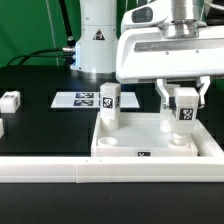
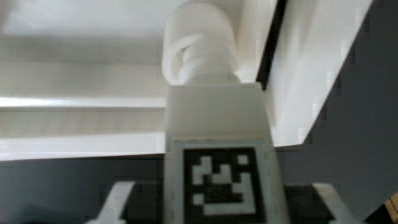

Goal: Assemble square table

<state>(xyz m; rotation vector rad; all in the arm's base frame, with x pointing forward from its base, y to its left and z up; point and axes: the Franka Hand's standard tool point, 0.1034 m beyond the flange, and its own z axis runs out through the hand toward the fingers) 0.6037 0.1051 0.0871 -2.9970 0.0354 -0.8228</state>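
Note:
The square table's white slab [image 1: 150, 140] lies at the front, on the exterior view's right, rim up. One tagged white leg [image 1: 109, 100] stands upright in its far left corner socket. My gripper [image 1: 184, 104] is straight above the near right corner, shut on a second tagged leg [image 1: 184, 110] that stands upright with its lower end at the slab. In the wrist view this leg [image 2: 217, 165] fills the middle between my fingers [image 2: 119, 200], its tag facing the camera, with the slab [image 2: 107, 125] behind it. Two loose legs [image 1: 10, 100] lie at the exterior view's left.
The marker board [image 1: 80, 99] lies flat behind the slab. A long white border wall [image 1: 50, 170] runs along the front edge. The robot base [image 1: 95, 40] stands at the back, with black cables beside it. The second loose leg [image 1: 1, 127] is cut off by the frame edge.

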